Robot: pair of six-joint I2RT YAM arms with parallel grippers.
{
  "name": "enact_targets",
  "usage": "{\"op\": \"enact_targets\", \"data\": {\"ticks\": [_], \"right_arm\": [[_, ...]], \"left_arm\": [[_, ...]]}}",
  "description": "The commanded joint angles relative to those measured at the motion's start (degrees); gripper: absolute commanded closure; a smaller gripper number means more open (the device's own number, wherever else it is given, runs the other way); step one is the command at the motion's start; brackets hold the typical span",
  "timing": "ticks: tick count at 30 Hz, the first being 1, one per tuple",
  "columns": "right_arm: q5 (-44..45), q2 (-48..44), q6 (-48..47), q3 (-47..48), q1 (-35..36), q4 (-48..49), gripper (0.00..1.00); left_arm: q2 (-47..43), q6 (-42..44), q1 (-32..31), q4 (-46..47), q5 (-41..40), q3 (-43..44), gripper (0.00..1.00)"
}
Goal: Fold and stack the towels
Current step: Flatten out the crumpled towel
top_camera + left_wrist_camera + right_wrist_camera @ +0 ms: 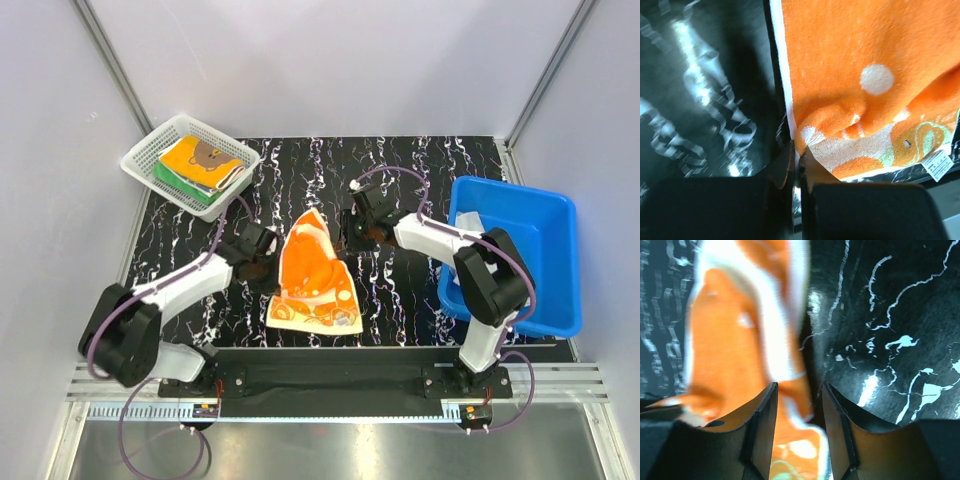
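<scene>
The long orange towel with white cartoon prints (315,275) lies partly lifted on the black marbled table, peaked at its far corner. My left gripper (264,262) is at its left edge; in the left wrist view (796,156) the jaws are shut on the orange towel's (860,75) white hem. My right gripper (350,236) is at the towel's far right side; in the right wrist view (799,390) it is open, with the blurred orange towel (735,350) between and below the fingers. The yellow bear towel (203,158) lies folded on a green one (178,183) in the basket.
The white mesh basket (140,160) stands at the back left of the table. The blue tub (560,215) stands at the right edge, beside the right arm. White walls enclose the table.
</scene>
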Motion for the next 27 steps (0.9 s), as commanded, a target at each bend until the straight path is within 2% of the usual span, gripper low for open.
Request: {"op": "enact_targets", "data": {"ticks": [1,6,9,11,20,22,24,25,27], "right_arm": [[2.91,2.23,-1.81,2.81,-0.34,-1.22,0.53],[1.16,4.35,-0.49,2.2,-0.34,0.0,0.54],[-3.84,4.53,0.91,0.27,-0.16,4.47,0.55],[-9.36,5.49,1.88,-0.35,-0.07,7.38,0.55],[-18.7,13.66,3.73,4.2,0.89,15.48,0.5],[-18.89,15.16,3.38,5.61,0.89,15.39,0.63],[-14.33,13.33,0.94,7.46,0.72,12.33,0.88],[-9.36,12.27,-0.3,8.51,0.37,9.88,1.0],[-4.67,8.07,-4.94,13.69,-0.77,-0.57,1.0]], "left_arm": [[-5.72,-0.43,-0.09,-7.42,-5.14,-1.75,1.0],[-10.66,-2.63,-0.09,-10.95,-6.63,-1.32,1.0],[-10.14,-2.11,-0.09,-12.1,-8.48,0.88,1.0],[-9.43,-2.11,-0.09,-11.57,-8.22,1.23,1.0],[-7.23,-2.11,-0.09,-5.95,-4.09,-0.96,1.0],[-6.97,-1.67,-0.09,-5.86,-4.26,-0.62,1.0],[-6.71,-0.8,-0.09,-6.55,-4.87,1.74,1.0],[-6.53,-0.44,-0.09,-8.74,-6.01,3.07,1.0],[-6.53,0.61,-0.09,-11.73,-8.91,8.14,1.0]]}}
